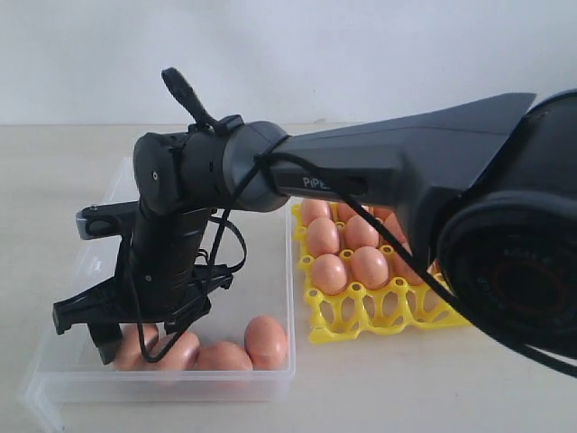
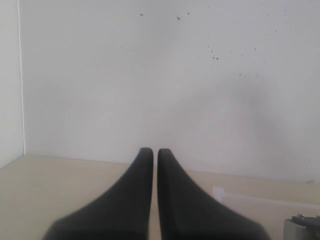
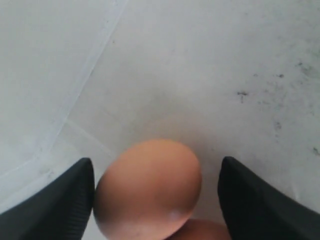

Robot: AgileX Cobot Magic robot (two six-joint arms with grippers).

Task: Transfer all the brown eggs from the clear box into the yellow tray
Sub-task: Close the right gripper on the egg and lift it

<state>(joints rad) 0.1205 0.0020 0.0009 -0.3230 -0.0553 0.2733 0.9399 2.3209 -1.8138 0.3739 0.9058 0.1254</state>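
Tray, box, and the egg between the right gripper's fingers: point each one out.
tray (image 1: 317, 327), exterior view, near corner of its lattice.
box (image 1: 225, 383), exterior view, its near wall.
egg (image 3: 147, 187), right wrist view, middle of its shell.

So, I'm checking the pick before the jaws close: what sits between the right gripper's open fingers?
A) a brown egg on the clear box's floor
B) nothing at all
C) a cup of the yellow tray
A: in the right wrist view the right gripper stands open, with a brown egg between its jaws on the floor of the clear box.
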